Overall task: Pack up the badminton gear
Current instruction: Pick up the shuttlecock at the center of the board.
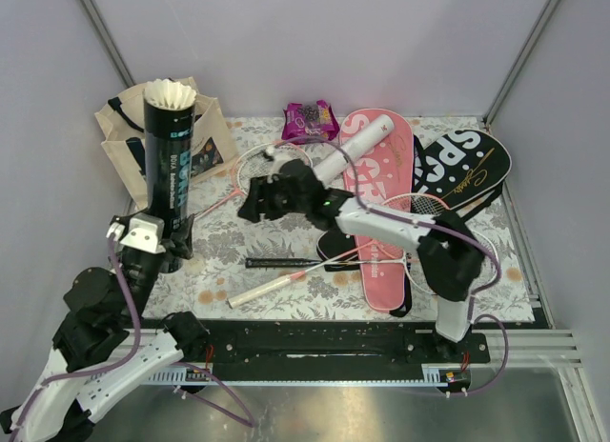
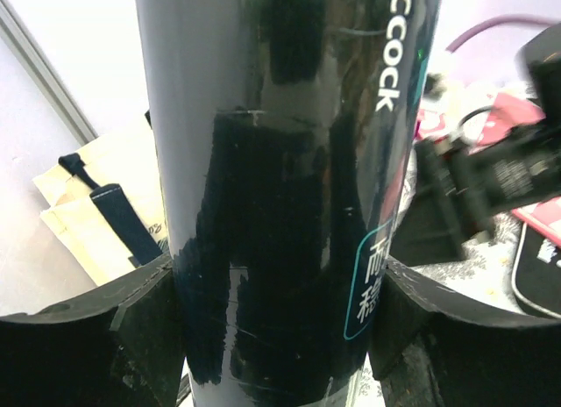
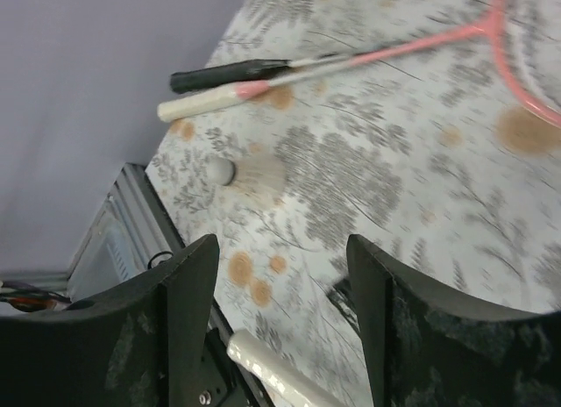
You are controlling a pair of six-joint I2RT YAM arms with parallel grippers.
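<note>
While left gripper (image 2: 279,310) is clamping upright tube (image 2: 263,117), right gripper (image 3: 282,293) is hanging open near shuttlecock (image 3: 250,172); risk: closing off-centre, knocking light shuttlecock aside or crushing feathers.

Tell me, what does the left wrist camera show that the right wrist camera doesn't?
Only the left wrist view: a black tube filling the frame, clamped in the left end effector, with a cream tote behind it. Only the right wrist view: a white shuttlecock lying on the floral cloth, two racket handles beyond it, and the right end effector open with nothing between its fingers. Both: a pair of black fingers at the bottom edge and a pale wall behind.
</note>
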